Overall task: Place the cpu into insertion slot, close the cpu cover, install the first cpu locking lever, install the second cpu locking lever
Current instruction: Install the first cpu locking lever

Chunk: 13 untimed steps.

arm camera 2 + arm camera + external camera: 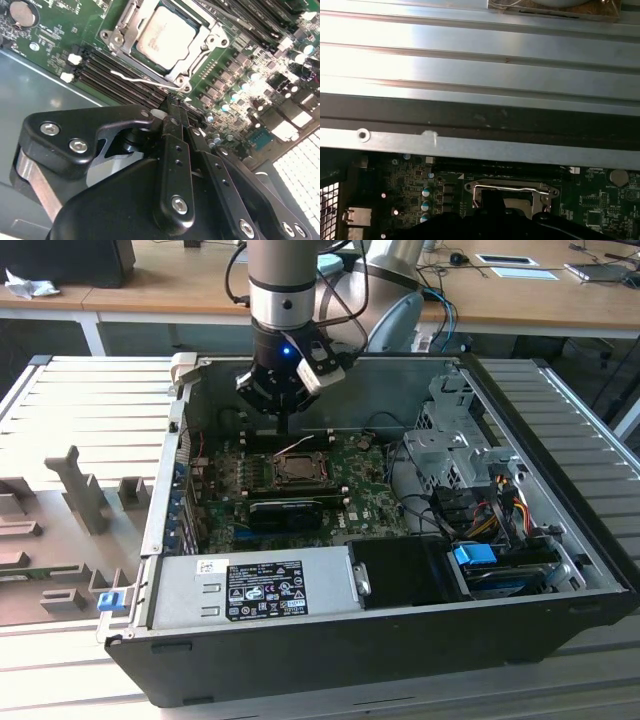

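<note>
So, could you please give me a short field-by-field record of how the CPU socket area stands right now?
cpu: seated in the insertion slot, metal top showing
cpu cover: lying closed around the cpu
locking lever: one wire lever standing off the socket's edge, apparently unlatched
gripper: shut, empty, just beside that lever
setting: green motherboard inside an open computer case

Bright, even room light w/ hard glare on ribbed metal (first wrist view), cpu washed pale, case interior dim.
</note>
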{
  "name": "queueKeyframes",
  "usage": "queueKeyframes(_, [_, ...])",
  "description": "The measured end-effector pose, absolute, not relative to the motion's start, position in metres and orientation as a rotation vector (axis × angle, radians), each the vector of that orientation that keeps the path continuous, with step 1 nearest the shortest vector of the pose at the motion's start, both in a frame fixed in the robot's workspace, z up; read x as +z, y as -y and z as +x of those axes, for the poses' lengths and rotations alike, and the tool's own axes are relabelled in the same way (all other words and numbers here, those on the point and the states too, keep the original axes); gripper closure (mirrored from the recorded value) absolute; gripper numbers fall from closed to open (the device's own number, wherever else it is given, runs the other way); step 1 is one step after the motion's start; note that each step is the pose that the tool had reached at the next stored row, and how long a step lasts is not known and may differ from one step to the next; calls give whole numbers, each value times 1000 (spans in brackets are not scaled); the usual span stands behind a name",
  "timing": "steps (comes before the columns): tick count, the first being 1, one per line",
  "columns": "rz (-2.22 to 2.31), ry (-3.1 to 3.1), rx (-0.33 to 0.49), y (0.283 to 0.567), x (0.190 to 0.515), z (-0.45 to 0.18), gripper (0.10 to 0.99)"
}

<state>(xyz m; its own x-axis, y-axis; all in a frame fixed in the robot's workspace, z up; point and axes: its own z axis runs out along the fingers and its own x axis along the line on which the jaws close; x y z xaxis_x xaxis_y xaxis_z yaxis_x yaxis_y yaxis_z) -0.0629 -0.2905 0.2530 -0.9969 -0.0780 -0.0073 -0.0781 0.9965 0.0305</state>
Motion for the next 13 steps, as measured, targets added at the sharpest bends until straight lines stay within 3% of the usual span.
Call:
queueKeyframes(10, [-122, -3133, 48, 291, 252, -50, 980])
queueKeyframes(13, [-122, -3130, 97, 291, 252, -49, 980])
